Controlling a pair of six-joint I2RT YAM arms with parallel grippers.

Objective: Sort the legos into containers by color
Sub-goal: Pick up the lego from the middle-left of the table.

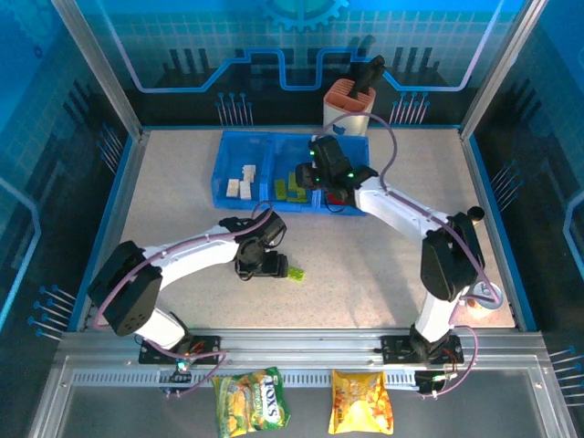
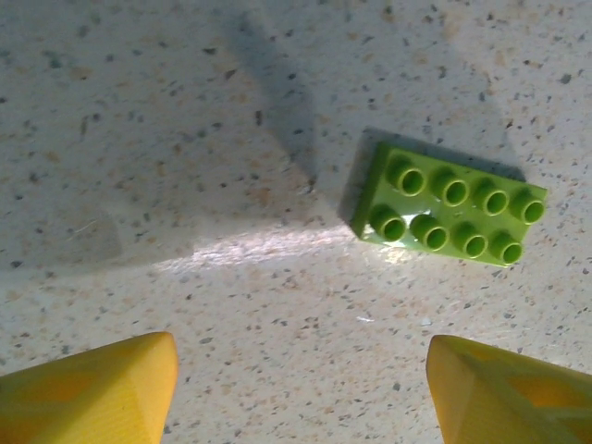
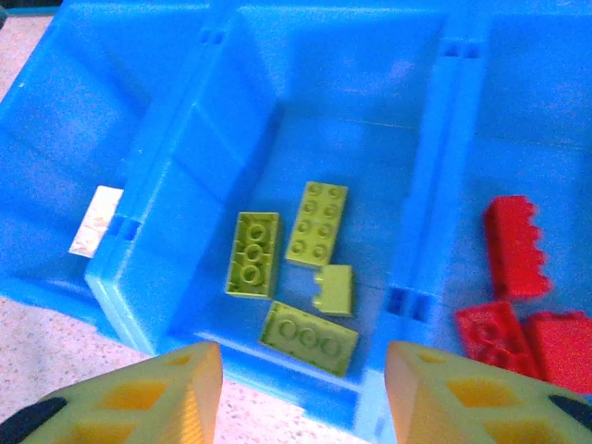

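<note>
The table (image 1: 392, 274) carries the tray (image 1: 246, 139) at its far side. The tray has three bins: white bricks (image 1: 239, 181) in the left one, green bricks (image 3: 296, 264) in the middle one, red bricks (image 3: 518, 296) in the right one.

The right fingers (image 3: 139, 398) hang over the right side of the middle bin. They are partly spread and hold nothing.

The left fingers (image 2: 88, 393) hang low over bare table, well short of the tray. They are spread wide and hold nothing.

One loose green brick (image 2: 449, 211) lies flat on the table, studs up, near the table's middle. In the left wrist view it sits ahead of the fingertips and off-centre toward the right-hand finger, touching neither.

Step in hand, as judged: pickup of this brick by the left arm. The next move calls for:
1. Advance and shift right until the brick is centred in the gap.
2. Descend, then close across the brick.
3. Carry it to the middle bin. The right arm over that bin may need to withdraw first.
</note>
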